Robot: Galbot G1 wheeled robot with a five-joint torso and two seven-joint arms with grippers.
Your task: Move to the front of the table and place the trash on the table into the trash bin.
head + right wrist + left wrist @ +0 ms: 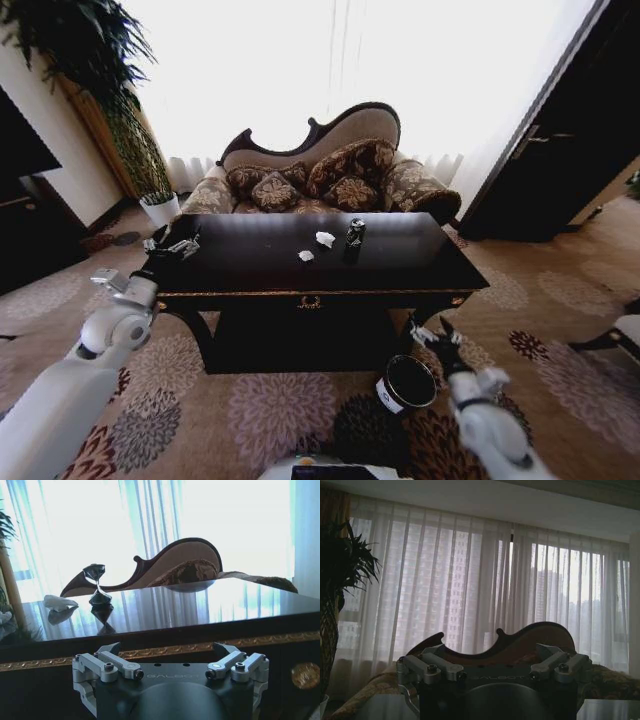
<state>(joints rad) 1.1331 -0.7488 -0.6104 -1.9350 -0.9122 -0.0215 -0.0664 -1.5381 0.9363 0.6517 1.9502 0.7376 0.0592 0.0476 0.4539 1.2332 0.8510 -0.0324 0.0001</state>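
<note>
The dark glossy table (250, 270) stands straight ahead, with its gold ornament (310, 300) at the front centre. Trash lies near the middle of the top: two crumpled white paper scraps (325, 238) (306, 256) and a small dark crushed can (355, 233). In the right wrist view the can (98, 587) stands next to a paper scrap (59, 602). The black trash bin (407, 383) sits on the carpet by the table's front right leg. My left gripper (178, 243) hovers open over the table's left end. My right gripper (437, 333) hangs open just above the bin, below the table edge.
A carved sofa (320, 170) with cushions stands behind the table, before bright curtains. A white plant pot (160, 208) and a tall plant (80, 50) stand at the back left. A dark door (560, 150) is on the right, and a pale bench (628, 332) at the right edge.
</note>
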